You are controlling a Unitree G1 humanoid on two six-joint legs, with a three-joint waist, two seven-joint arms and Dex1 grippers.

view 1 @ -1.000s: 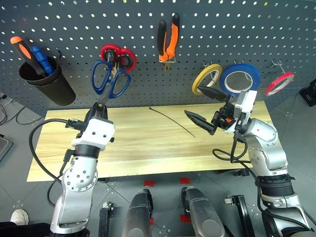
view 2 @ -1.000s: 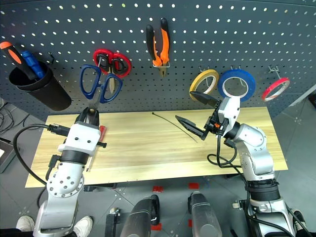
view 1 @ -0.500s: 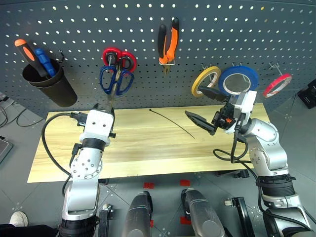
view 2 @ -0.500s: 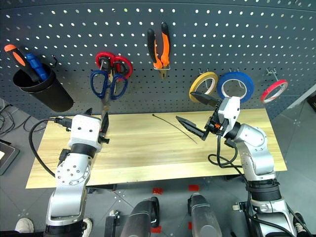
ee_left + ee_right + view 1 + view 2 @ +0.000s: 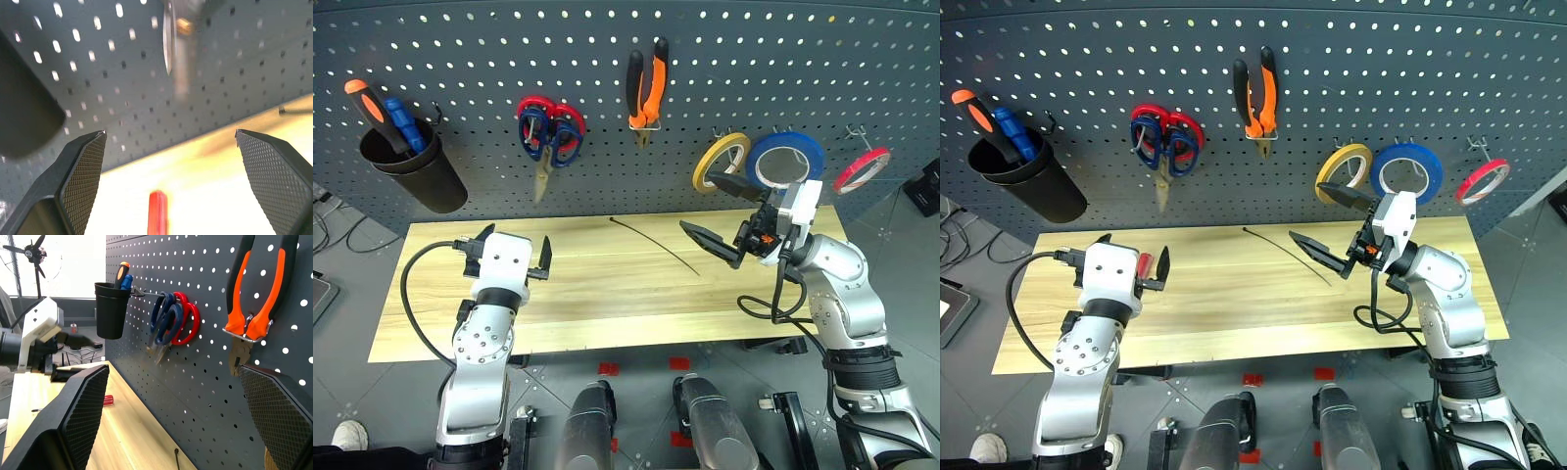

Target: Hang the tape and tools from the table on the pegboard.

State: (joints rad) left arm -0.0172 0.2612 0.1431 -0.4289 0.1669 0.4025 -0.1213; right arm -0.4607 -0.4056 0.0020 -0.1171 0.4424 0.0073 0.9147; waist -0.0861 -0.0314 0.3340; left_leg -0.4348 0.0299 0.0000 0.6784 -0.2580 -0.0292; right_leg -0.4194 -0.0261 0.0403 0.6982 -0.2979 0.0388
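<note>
Your left gripper (image 5: pixel 1131 266), jaws spread, empty: slim clear-red-handled screwdriver (image 5: pixel 1144 265) lies on light wood bench (image 5: pixel 1234 294) between them, lower left of frame. Right gripper (image 5: pixel 1330 227) spread, well apart.

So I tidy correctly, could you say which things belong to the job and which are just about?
Job: red tape, pliers, dark-handled scissors, red screwdriver, pegboard, table.
Lying about: yellow roll, blue roll, red-handled scissors, black cup, cable tie.

pegboard (image 5: pixel 509 59): dark blue-grey, grid of round holes | table (image 5: pixel 607 294): light yellowish wood grain | pliers (image 5: pixel 646 83): orange-and-black handles | scissors (image 5: pixel 546 132): blue over red | tape rolls: yellow (image 5: pixel 722 160), blue (image 5: pixel 786 157), red (image 5: pixel 864 168) | cup (image 5: pixel 416 171): black
</note>
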